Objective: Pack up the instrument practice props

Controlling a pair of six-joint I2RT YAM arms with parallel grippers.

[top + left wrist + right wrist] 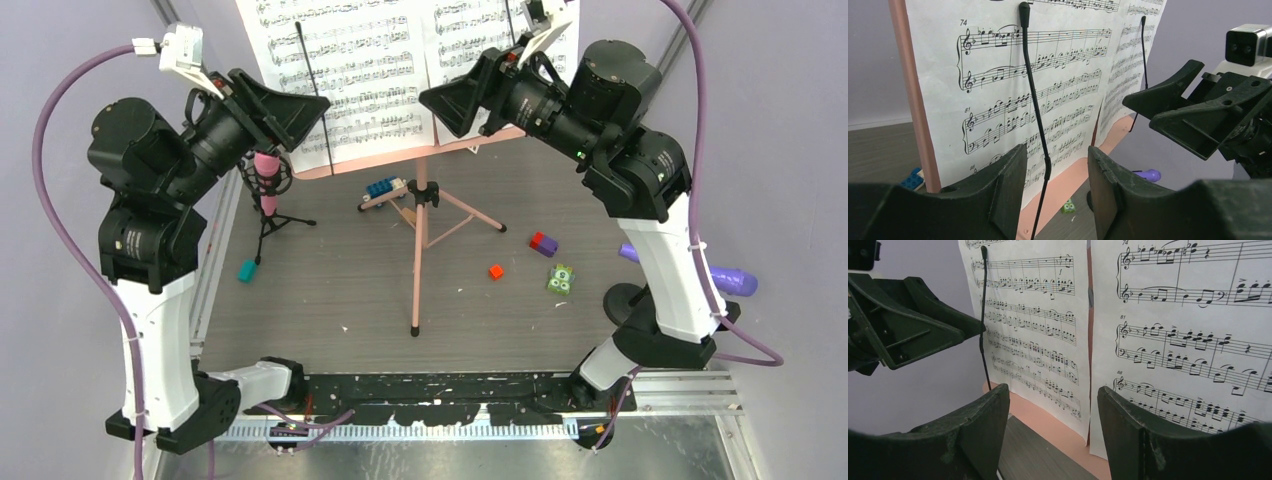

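Observation:
The pink music rack [420, 240] stands mid-table on tripod legs, with two white sheet-music pages [345, 70] leaning on its ledge [1048, 422]. My left gripper [318, 108] is open in front of the left page [998, 75]; a thin black page-holder wire [1035, 110] runs between its fingers without being pinched. At the right page's [1188, 340] lower inner corner, my right gripper [425, 98] is open and holds nothing. A pink microphone [266, 178] sits in a black mount [268, 225] at the left. A purple microphone [738, 280] lies far right beside a round black base [628, 300].
A blue toy car [383, 190] sits just left of the rack's pole. Small blocks lie on the table: teal [246, 270], red [496, 271], purple-red [543, 244] and green [560, 279]. The two grippers face each other closely across the rack.

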